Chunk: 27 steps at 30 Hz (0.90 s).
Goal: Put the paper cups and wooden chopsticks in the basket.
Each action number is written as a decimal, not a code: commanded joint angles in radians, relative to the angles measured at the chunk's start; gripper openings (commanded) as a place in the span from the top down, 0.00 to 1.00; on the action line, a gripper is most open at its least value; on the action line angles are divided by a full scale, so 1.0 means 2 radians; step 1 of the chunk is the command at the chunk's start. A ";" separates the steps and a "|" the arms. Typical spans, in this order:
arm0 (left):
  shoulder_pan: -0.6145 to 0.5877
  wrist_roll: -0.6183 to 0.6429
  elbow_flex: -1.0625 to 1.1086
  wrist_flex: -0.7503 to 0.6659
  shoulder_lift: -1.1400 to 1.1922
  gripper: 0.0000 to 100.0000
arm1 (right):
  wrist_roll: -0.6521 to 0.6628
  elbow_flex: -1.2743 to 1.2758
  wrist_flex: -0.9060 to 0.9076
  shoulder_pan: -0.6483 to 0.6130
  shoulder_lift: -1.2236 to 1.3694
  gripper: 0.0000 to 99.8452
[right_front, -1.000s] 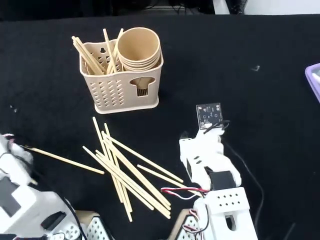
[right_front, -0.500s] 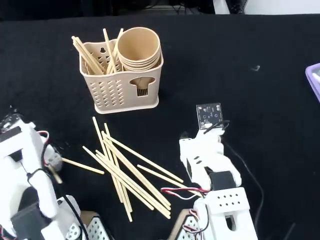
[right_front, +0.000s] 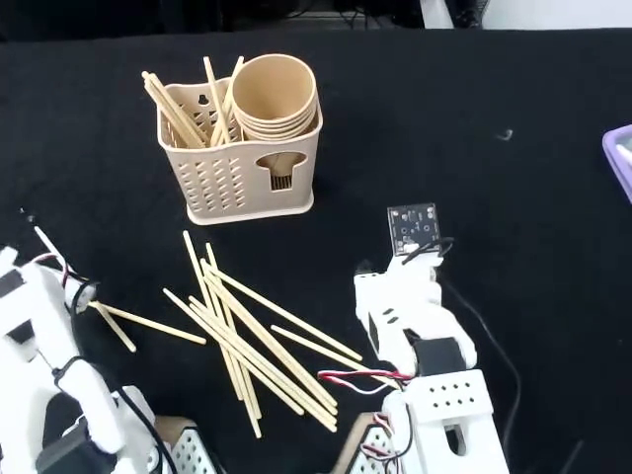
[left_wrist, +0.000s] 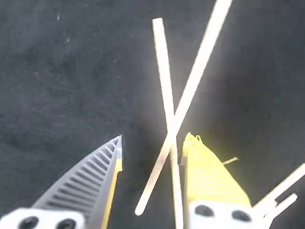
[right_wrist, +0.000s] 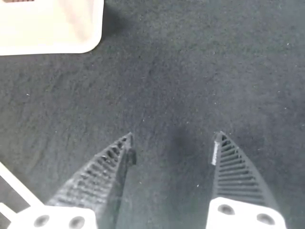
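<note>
Left gripper (left_wrist: 153, 137) has shifted slightly since 0.5 s ago, jaws part open, gripping nothing, two crossed chopsticks (left_wrist: 170, 125) lying between them; right gripper (right_wrist: 174, 136) unchanged, wide open, empty.

Paper cups (right_front: 276, 94) stacked in beige basket (right_front: 242, 183) (chopsticks (right_front: 252, 348) mostly loose alongside)

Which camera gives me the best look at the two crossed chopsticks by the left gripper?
The left wrist view: the crossed chopsticks lie close up, crossing just ahead of the open left gripper. The high view shows them small, beside that arm. The right wrist view faces the basket corner instead.
</note>
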 commanded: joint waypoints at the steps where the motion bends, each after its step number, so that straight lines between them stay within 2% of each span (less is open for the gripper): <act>1: 0.013 0.028 0.027 -0.058 -0.008 0.79 | 0.002 -0.003 -0.011 -0.006 -0.013 0.74; 9: 0.038 0.063 0.059 -0.151 -0.006 0.79 | 0.002 -0.003 -0.009 -0.006 -0.013 0.74; 19: 0.035 0.064 0.098 -0.217 0.035 0.80 | 0.002 -0.003 -0.008 -0.006 -0.013 0.74; 21: 0.035 0.064 0.082 -0.220 0.061 0.80 | 0.002 -0.003 -0.008 -0.006 -0.013 0.74; 27: 0.033 0.060 0.021 -0.173 0.131 0.80 | 0.002 -0.003 -0.008 -0.006 -0.013 0.74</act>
